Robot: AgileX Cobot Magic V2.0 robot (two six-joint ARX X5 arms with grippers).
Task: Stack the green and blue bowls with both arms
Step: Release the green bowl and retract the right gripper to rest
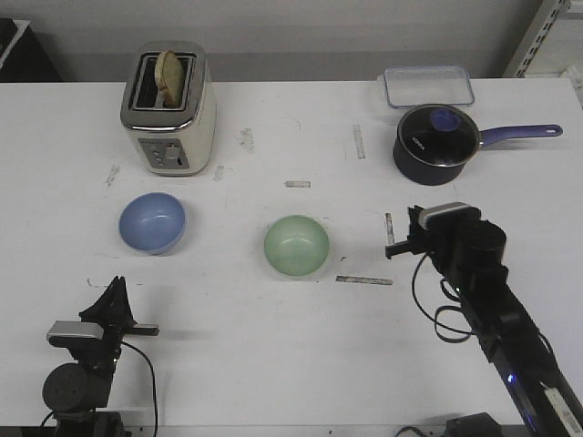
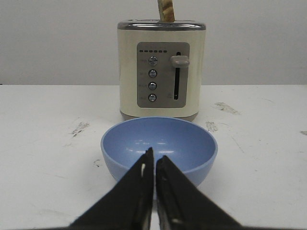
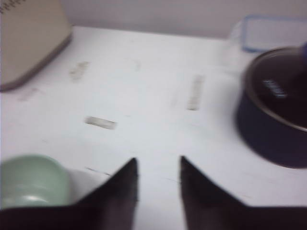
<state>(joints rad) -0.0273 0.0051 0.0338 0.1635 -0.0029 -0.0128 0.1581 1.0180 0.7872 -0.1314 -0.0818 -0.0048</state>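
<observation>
Both bowls sit open side up and well apart on the table (image 1: 273, 364), so I judge nothing is stacked yet and either one could be lifted into the other. On the front view, taking the table's middle as the dial, the blue bowl (image 1: 152, 222) lies at about 9 o'clock, just in front of the toaster (image 1: 169, 108); the green bowl (image 1: 296, 246) sits near the centre, slightly toward 6.

My left gripper (image 2: 154, 165) is all but closed, only a thin slit between its tips, and it grips nothing. From its wrist camera the tips point straight at the blue bowl's near rim, but it hangs level and short of the bowl, not yet lining up for a rim pinch; it would have to open first.

My right gripper (image 3: 158, 167) is parted by a moderate gap and carries nothing. It hangs at about 3 o'clock from the green bowl, near the pan (image 1: 437, 141), with the green bowl off to one side in its blurred wrist view, so it is not yet aimed at that bowl.

The bowls look alike in size: small, round, glossy and plain, one pale mint, one light periwinkle. The smooth walls look slippery to me, so the rim seems the safer hold
</observation>
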